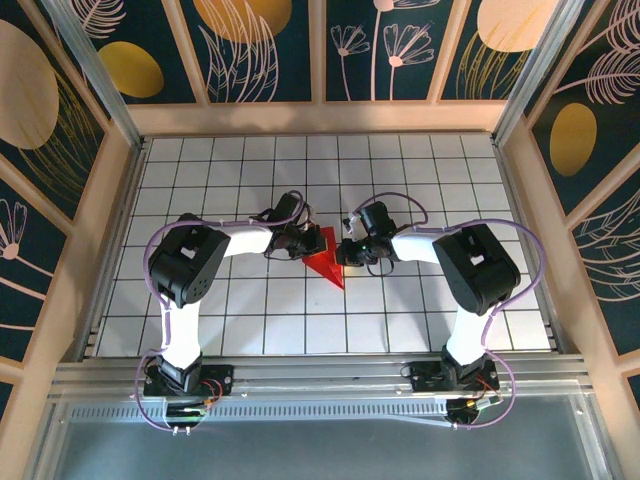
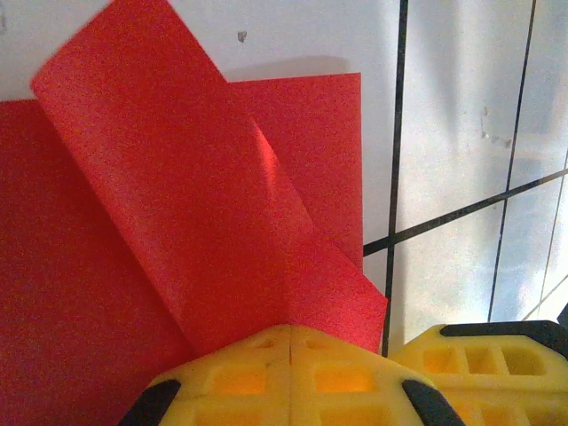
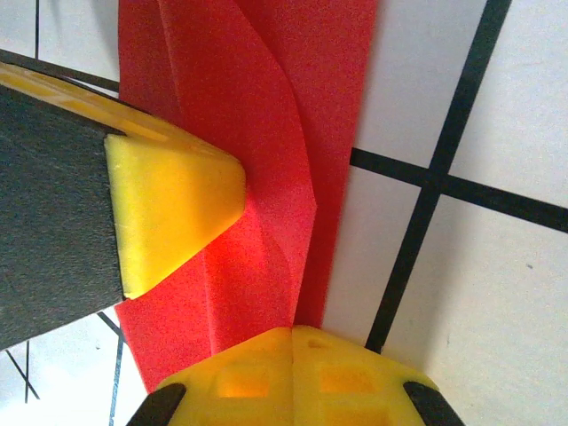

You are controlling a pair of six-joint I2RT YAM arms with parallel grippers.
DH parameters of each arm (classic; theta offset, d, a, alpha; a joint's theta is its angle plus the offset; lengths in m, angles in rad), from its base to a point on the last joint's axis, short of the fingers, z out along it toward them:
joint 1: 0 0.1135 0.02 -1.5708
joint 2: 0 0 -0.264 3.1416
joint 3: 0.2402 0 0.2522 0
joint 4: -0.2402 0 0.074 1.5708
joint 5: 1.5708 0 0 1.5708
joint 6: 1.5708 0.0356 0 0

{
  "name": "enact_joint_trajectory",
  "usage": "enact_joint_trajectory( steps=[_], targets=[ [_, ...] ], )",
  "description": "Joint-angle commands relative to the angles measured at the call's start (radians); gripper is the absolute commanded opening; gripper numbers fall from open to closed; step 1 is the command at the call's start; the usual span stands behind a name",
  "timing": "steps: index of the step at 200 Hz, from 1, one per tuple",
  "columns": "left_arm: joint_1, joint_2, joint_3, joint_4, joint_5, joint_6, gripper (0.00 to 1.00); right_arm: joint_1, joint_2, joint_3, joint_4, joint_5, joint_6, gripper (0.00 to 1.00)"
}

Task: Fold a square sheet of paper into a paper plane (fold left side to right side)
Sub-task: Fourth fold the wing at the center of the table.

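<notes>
- Your red sheet of paper [image 1: 326,262] lies mid-desk [image 1: 250,320] as a creased wedge. Its point aims at about 5 o'clock, toward the arm bases.
- Your right fingers [image 3: 342,377] sit at the sheet's 3 o'clock edge. They are closed tight, tips on a raised fold — whether they actually pinch it, you cannot tell.
- Your left fingers [image 2: 244,377], at the sheet's 10 o'clock, are closed on a flap — it curls up off the flat layer beneath.
</notes>
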Motion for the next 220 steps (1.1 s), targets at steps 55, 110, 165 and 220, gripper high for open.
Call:
enact_joint_trajectory(
  steps=[55,110,165,220],
  targets=[
    [0.003,0.012,-0.069,-0.024,-0.056,0.012,0.03,0.019,0.02,-0.011,-0.092,0.027,0.016,0.08],
    [0.003,0.02,-0.074,-0.021,-0.064,0.012,0.01,0.008,-0.071,0.013,-0.026,-0.054,0.064,0.23],
    [0.003,0.019,-0.076,-0.022,-0.069,0.012,0.01,-0.03,-0.19,0.007,-0.099,-0.025,0.063,0.33],
    [0.004,0.017,-0.074,-0.027,-0.073,0.016,0.01,-0.015,-0.281,-0.095,-0.088,-0.213,0.109,0.08]
  ],
)
